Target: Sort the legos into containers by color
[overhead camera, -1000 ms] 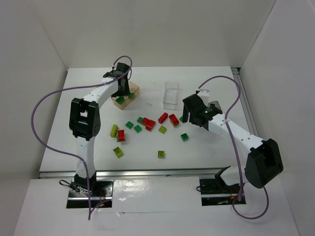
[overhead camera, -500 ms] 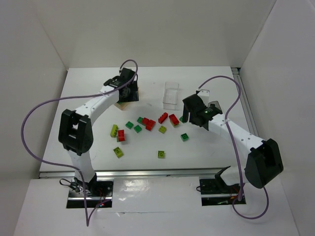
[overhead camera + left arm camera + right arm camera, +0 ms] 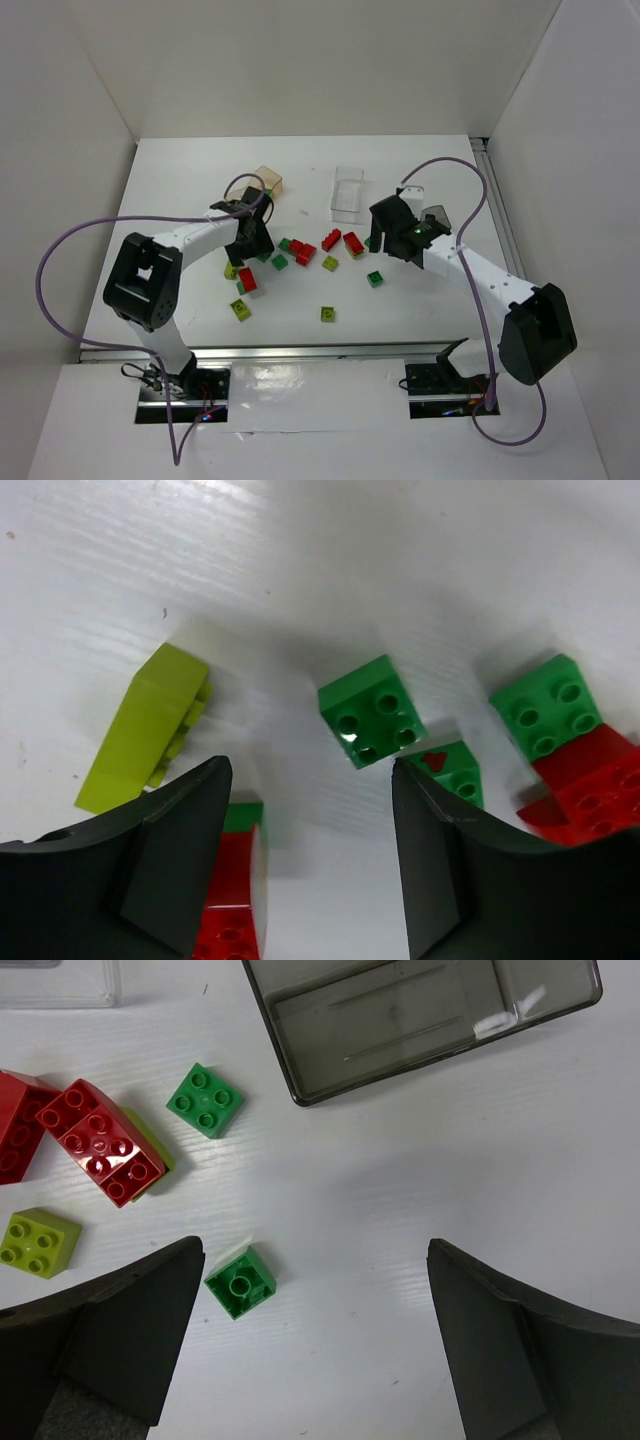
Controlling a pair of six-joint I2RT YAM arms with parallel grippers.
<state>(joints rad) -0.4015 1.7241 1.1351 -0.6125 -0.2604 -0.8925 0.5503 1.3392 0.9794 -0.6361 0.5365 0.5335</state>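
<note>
Ahead of the left gripper (image 3: 310,800), in line with its gap, lies 1 brick (image 3: 371,711). A brick on its side (image 3: 145,728) lies to the left, a cluster of bricks (image 3: 547,707) to the right. Ahead of the right gripper (image 3: 315,1280) sits a tray (image 3: 420,1020), and a lone brick (image 3: 240,1282) lies just beside its left-hand finger.

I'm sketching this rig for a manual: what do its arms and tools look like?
The left arm and right arm each have white links and bulky black joint housings, with a thin purple cable looping alongside. A small green light glows near the right wrist. The left tool and right tool each have two broad, matte dark fingers.
</note>
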